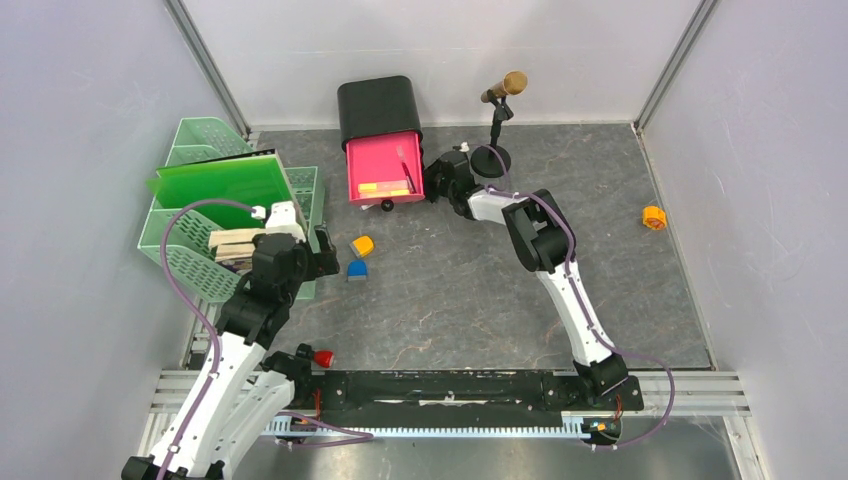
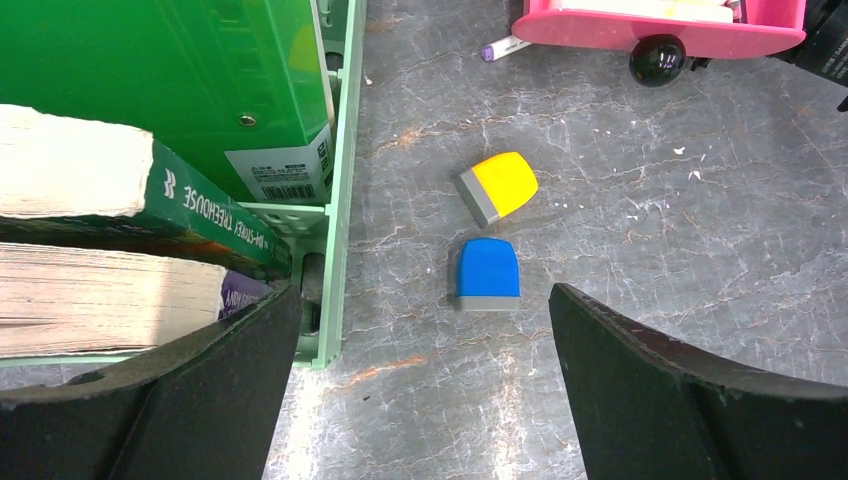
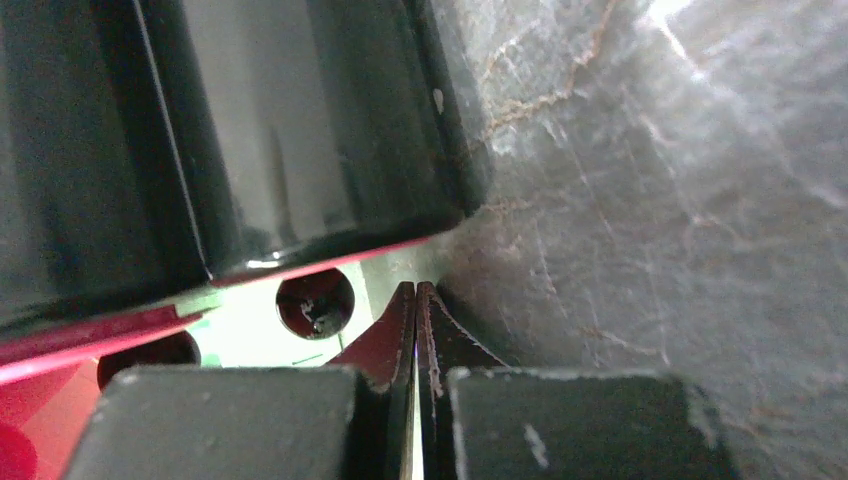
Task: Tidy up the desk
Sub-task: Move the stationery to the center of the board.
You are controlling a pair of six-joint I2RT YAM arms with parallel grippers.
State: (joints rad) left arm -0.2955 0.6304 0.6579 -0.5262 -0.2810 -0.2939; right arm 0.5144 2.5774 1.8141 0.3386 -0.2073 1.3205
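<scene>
Black rail point(image 1: 440, 386) fronts veined grey desk point(image 1: 450, 300), pale walls point(image 1: 80, 150).

The middle and right of the desk point(image 1: 470, 300) lie open, with only a small orange roll point(image 1: 653, 217) near the right wall. On the left the green tray point(image 1: 180, 265) blocks the way, a yellow block point(image 1: 363, 245) and a blue block point(image 1: 356, 268) just beside it. At the back, the pink drawer point(image 1: 380, 160) and the microphone stand point(image 1: 492, 158) leave a narrow gap, filled by the right gripper point(image 3: 415, 300).
</scene>
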